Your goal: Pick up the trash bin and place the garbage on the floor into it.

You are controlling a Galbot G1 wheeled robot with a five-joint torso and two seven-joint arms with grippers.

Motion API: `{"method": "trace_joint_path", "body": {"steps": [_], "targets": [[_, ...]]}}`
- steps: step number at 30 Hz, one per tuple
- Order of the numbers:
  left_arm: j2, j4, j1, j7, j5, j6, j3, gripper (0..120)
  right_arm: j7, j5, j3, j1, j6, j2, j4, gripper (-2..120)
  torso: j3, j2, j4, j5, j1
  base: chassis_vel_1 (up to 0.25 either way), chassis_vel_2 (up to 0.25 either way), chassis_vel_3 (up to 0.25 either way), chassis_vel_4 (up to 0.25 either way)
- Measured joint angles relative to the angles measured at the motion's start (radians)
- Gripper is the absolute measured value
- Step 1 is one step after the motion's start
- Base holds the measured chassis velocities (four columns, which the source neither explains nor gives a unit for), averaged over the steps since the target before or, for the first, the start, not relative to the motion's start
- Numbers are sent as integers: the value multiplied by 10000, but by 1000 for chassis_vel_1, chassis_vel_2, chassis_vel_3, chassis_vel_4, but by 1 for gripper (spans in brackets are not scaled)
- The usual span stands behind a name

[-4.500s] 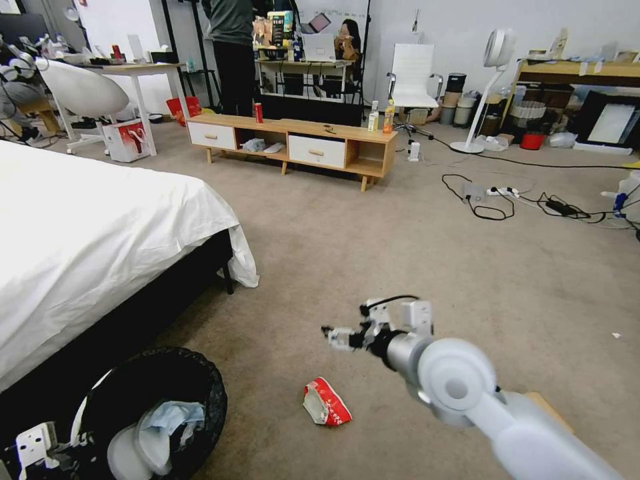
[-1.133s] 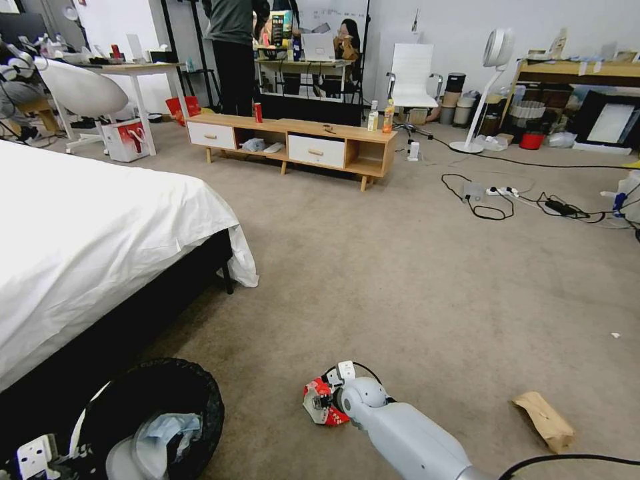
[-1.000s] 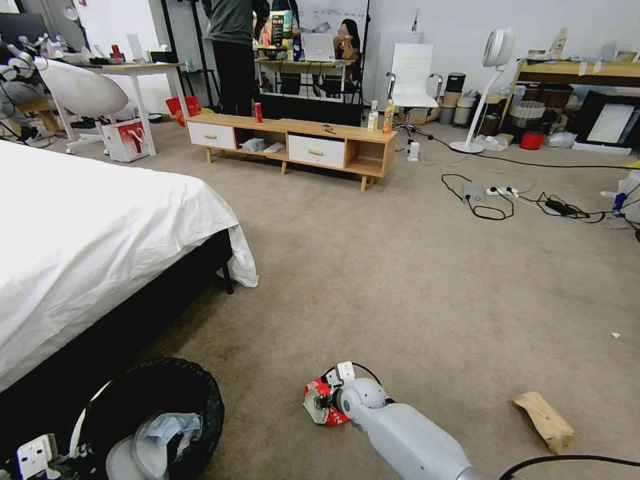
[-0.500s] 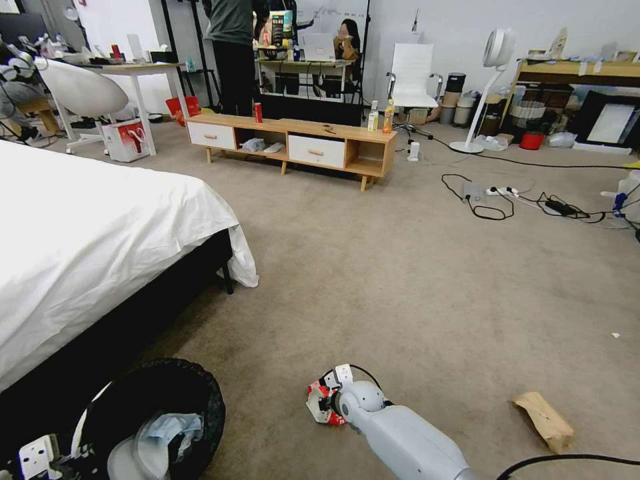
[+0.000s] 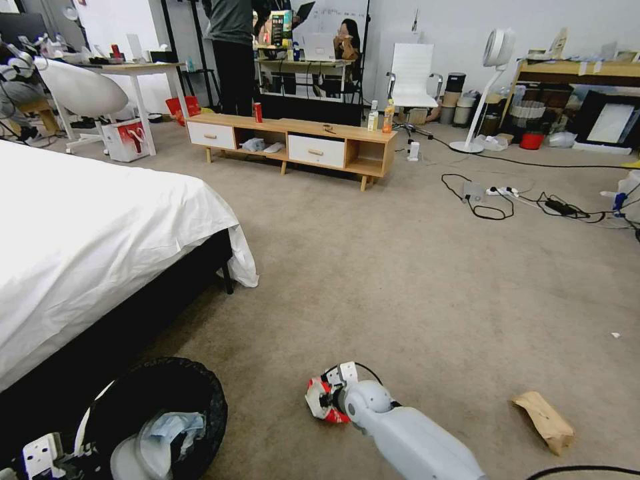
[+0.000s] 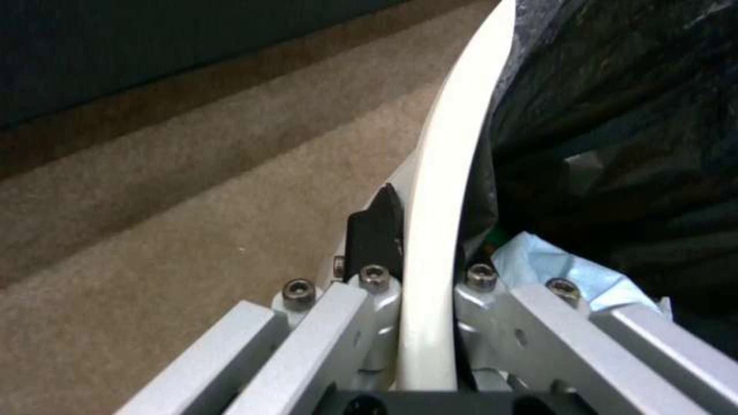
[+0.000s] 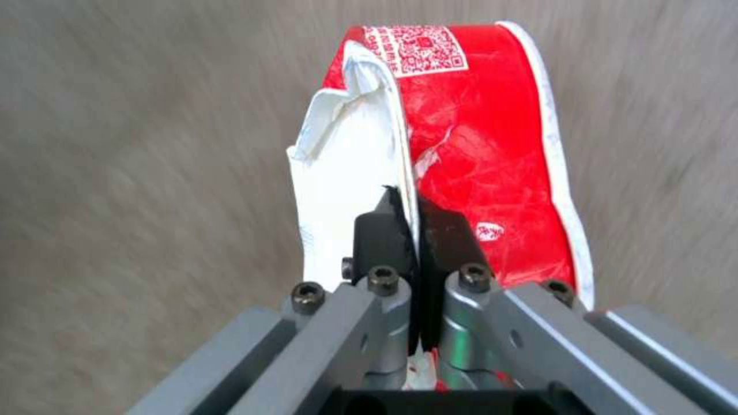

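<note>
Head view shows our right gripper (image 5: pixel 328 395) low over the floor (image 5: pixel 413 280), where 4.5 s ago it hung higher and beyond the snack packet (image 5: pixel 319 400). Half a second ago the packet sat at nearly the same spot, so it has barely shifted. The brown paper bag (image 5: pixel 543 420), hidden behind our forearm 4.5 s ago, now lies in the open on the carpet, well to the right of the packet.

From the right wrist, our black pads (image 7: pixel 382 239) are pinched almost together on the packet's (image 7: pixel 461 144) edge, white face on one side, red on the other.

Our left gripper (image 6: pixel 426 276) clamps the white rim of the trash bin (image 6: pixel 446 173), one finger outside and one inside against the black liner. The bin (image 5: pixel 157 407) sits at the lower left of the head view, beside the bed (image 5: pixel 87 233). Inside it lies a light blue mask (image 5: pixel 167 430), also seen from the left wrist (image 6: pixel 550 268) just beside the inner finger.
</note>
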Motion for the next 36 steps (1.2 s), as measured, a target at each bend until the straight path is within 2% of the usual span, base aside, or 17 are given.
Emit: {"method": "trace_joint_path", "body": {"steps": [1,2,4,8,11,18,22,24,28,30,34,36], "targets": [[15,-32,-30,-18,-72,29,26,1,174,210,75,11,9,-408,771,0,0,1,-3,-3,0,0,0,0,0],[15,-32,-30,-18,-72,29,26,1,174,210,75,11,9,-408,771,0,0,1,-3,-3,0,0,0,0,0],[46,-101,-100,-32,-177,77,42,1,475,620,284,104,9,-1290,1960,0,0,0,-2,-1,0,0,0,0,0],[121,-123,-168,-123,-406,77,57,1,645,847,480,162,-2,-1890,2854,0,0,0,-3,0,0,0,0,0,0],[267,-164,-360,-441,-987,77,74,1,846,1158,767,190,-93,-2613,4443,0,0,0,-3,-2,0,0,0,0,0],[494,-188,-665,-719,-1423,76,125,1,1259,1582,1118,138,-178,-3224,6320,0,0,0,-1,-2,0,0,0,0,0],[585,-253,-708,-871,-1728,112,140,1,1329,1741,1182,181,-139,-3329,6767,0,1,0,-3,-2,0,0,0,0,0],[786,-344,-769,-1017,-2098,176,136,1,1437,2314,1196,518,46,-3376,7744,0,0,0,-2,-3,0,0,0,0,0],[899,-391,-778,-1035,-2177,186,125,1,1502,2797,1086,909,195,-3262,8340,0,0,0,-1,-3,0,0,0,0,0],[985,-461,-745,-1030,-2211,200,172,1,1683,3468,761,1589,412,-2968,8871,0,0,0,0,-5,0,0,0,0,0],[1015,-512,-740,-1019,-2246,223,188,1,1836,4011,402,2297,598,-2573,9144,0,0,0,0,-5,0,0,0,0,0],[1022,-544,-736,-1008,-2255,229,190,1,2092,4293,54,2828,621,-2109,9303,0,0,1,2,-6,0,0,0,0,0]]}}
